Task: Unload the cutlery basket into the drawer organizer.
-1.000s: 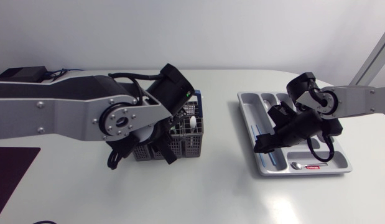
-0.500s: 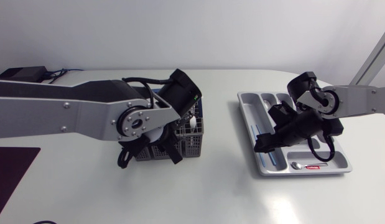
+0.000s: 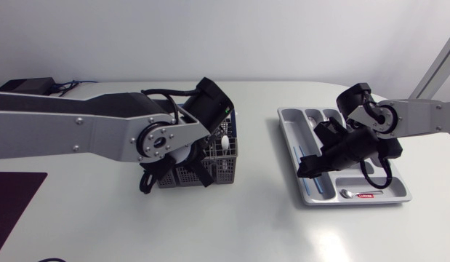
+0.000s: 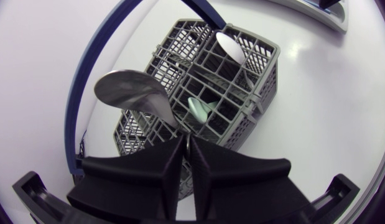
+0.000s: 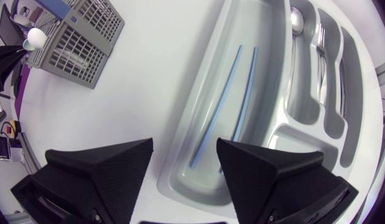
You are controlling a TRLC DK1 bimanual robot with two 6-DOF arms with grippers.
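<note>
Left arm hangs over the grey plastic lattice cutlery basket (image 4: 242, 81), which sits mid-table, well apart from the tray. Left gripper (image 4: 187, 140) is at the basket's near wall, fingers clenched almost flat together on the thin stem of a large steel spoon (image 4: 129, 93); the bowl stands up above the rim. Also in the basket: a pale plastic spoon (image 4: 198, 112) and a white one.

The basket's dark blue hoop handle (image 4: 80, 84) arches close beside the wrist.

Right gripper (image 5: 183, 168) hovers released, fingers wide, above the long slot of the grey moulded drawer organizer (image 5: 267, 56). Two thin blue sticks (image 5: 242, 93) lie in that slot. Forks and spoons lie in the narrower slots.

Risks, as I judge them:
- The pinch is narrow, so the heavy bowl may swing or slip out on the lift.
- The stem could catch in the lattice and drag or tip the light basket.
- The wrist could snag the hoop handle.
- With the right arm parked over the organizer, the two arms may meet at delivery.
</note>
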